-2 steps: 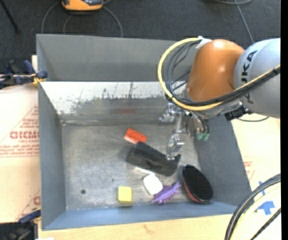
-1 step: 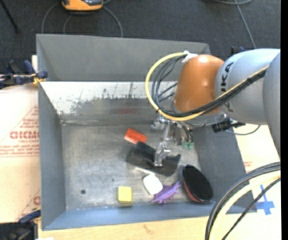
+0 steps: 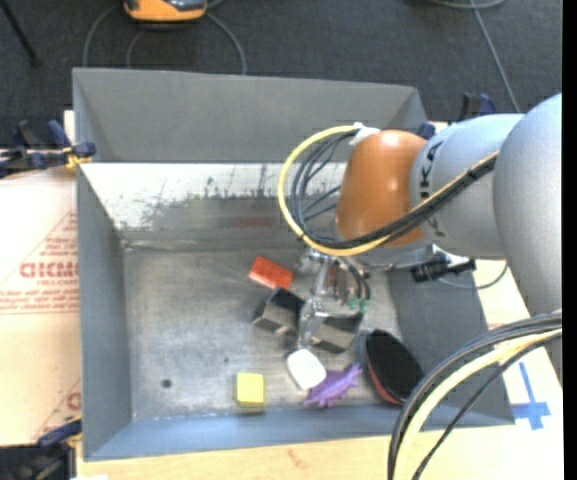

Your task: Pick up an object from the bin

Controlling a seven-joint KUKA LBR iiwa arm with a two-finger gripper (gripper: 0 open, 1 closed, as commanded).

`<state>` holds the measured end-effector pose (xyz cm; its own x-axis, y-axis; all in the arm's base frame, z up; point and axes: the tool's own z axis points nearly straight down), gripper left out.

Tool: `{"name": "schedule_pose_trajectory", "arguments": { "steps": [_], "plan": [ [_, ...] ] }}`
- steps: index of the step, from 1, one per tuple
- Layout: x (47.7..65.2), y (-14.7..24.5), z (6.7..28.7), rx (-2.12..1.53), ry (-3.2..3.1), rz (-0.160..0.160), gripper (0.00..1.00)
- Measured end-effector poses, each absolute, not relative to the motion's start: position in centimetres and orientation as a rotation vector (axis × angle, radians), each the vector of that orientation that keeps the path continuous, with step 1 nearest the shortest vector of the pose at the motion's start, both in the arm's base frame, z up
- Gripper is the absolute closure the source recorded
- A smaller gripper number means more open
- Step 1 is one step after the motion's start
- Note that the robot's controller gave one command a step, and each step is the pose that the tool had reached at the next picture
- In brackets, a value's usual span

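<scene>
The thing nearest to being taken is judged to be a dark grey angular piece point(image 3: 274, 314), lying on the bin point(image 3: 100, 298) floor a little toward three o'clock of the floor's middle. The gripper point(image 3: 314, 320) is seen low over the floor just at that piece's three o'clock side; whether it is open or closed cannot be told, and nothing can be said to be held. A second dark piece point(image 3: 336, 341) lies just at the gripper's four o'clock, so that the gripper stands between the two. The dark grey piece is judged to be stiff, light and hard-edged, probably plastic or metal, with faces that may be smooth and may slip. It would best be taken across two opposite flat sides, low and near its middle, so that it is not tipped or squeezed out sideways. An orange-red block point(image 3: 269, 272) lies near at the piece's twelve o'clock, apart from it. At five o'clock of the piece a white rounded lump point(image 3: 306, 370) is found, with a purple toy point(image 3: 334, 386) just beside it at its four o'clock, and a black oval disc point(image 3: 392, 366) farther toward three o'clock, near the bin's wall. A yellow cube point(image 3: 251, 390) lies alone at the piece's six o'clock, near the front wall.
</scene>
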<state>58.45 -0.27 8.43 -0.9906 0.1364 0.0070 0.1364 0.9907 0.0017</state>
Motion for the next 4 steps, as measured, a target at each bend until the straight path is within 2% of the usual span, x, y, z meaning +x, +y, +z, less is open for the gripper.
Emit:
{"name": "schedule_pose_trajectory", "arguments": {
  "steps": [1, 2, 3, 4],
  "plan": [
    [58.9, -0.7, 11.1, -0.543, -3.095, -0.001, 0.0],
    [59.0, 0.1, 9.0, -0.388, -3.115, -0.001, 0.0],
    [58.8, -1.1, 8.1, -0.853, -3.001, -0.005, 1.0],
    [58.9, -1.1, 8.1, -0.852, -3.002, -0.005, 1.0]
  ]
}}
